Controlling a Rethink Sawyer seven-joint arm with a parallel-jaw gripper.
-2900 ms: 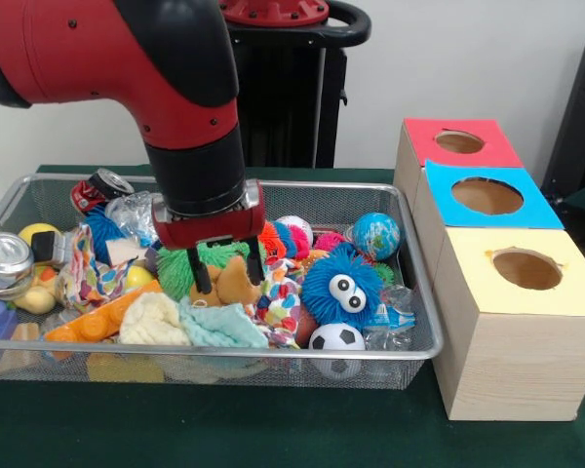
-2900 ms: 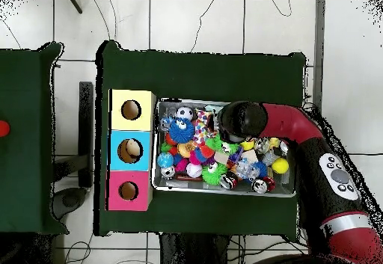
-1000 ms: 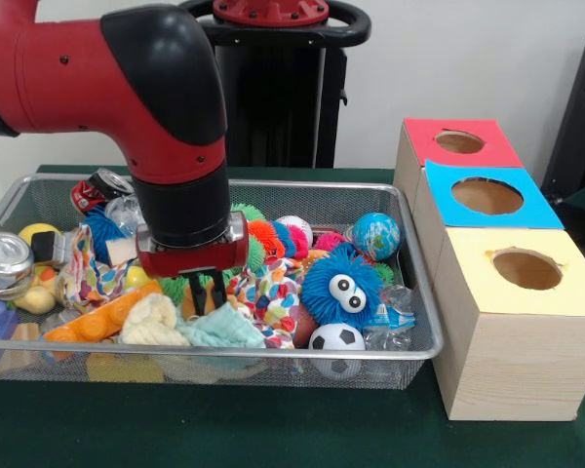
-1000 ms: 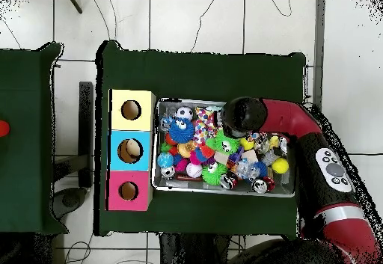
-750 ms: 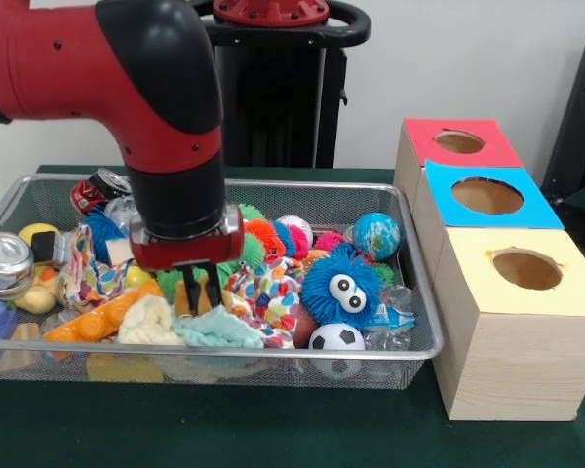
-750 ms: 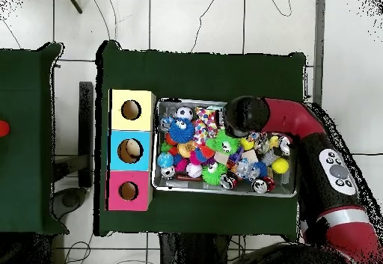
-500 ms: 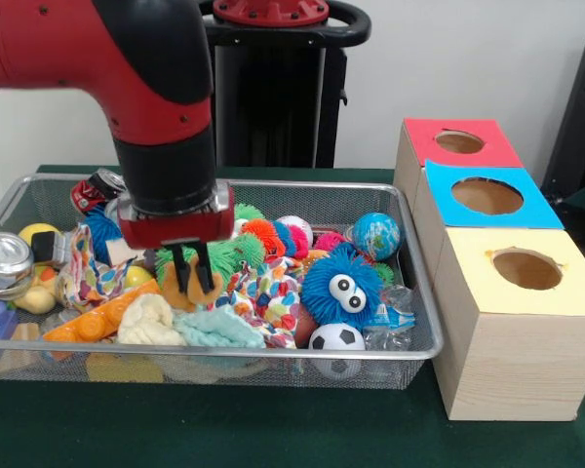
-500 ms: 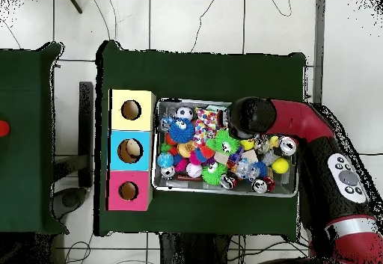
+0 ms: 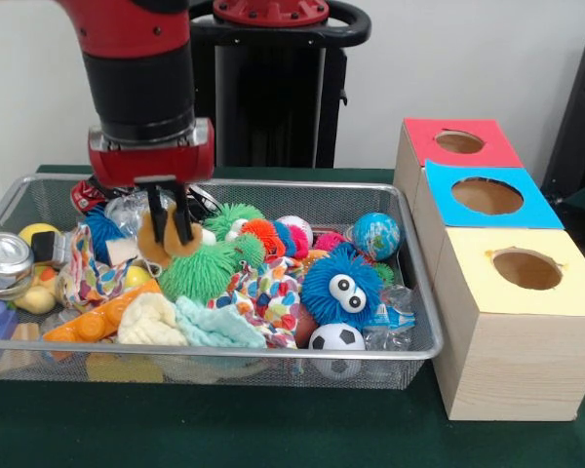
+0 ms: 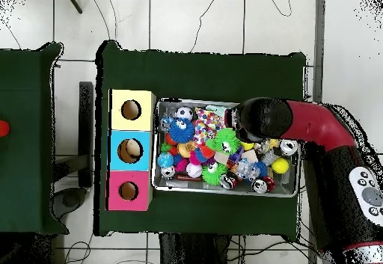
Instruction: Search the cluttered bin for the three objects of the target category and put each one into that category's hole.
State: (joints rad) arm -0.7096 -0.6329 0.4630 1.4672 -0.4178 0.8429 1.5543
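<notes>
My gripper (image 9: 169,232) hangs over the left-middle of the wire bin (image 9: 273,355), shut on a tan plush toy (image 9: 173,241) lifted just clear of the clutter. Directly below and to its right lies a green fuzzy ball (image 9: 201,273). On the right stand three wooden boxes with holes: red (image 9: 458,143), blue (image 9: 487,195) and yellow (image 9: 526,268). In the overhead view the arm (image 10: 258,119) covers the gripper and the toy; the yellow box (image 10: 131,110), blue box (image 10: 131,150) and red box (image 10: 129,191) line up left of the bin (image 10: 224,189).
The bin holds a blue fuzzy ball with eyes (image 9: 341,286), a small soccer ball (image 9: 335,338), a globe ball (image 9: 376,234), an orange fuzzy ball (image 9: 265,234), patterned cloth (image 9: 273,292), a tin (image 9: 5,258) and a soda can (image 9: 99,188). Green cloth covers the table.
The gripper closed on the tan plush toy among the clutter, then rose and shifted left in the front view, carrying it up. The green fuzzy ball is uncovered now.
</notes>
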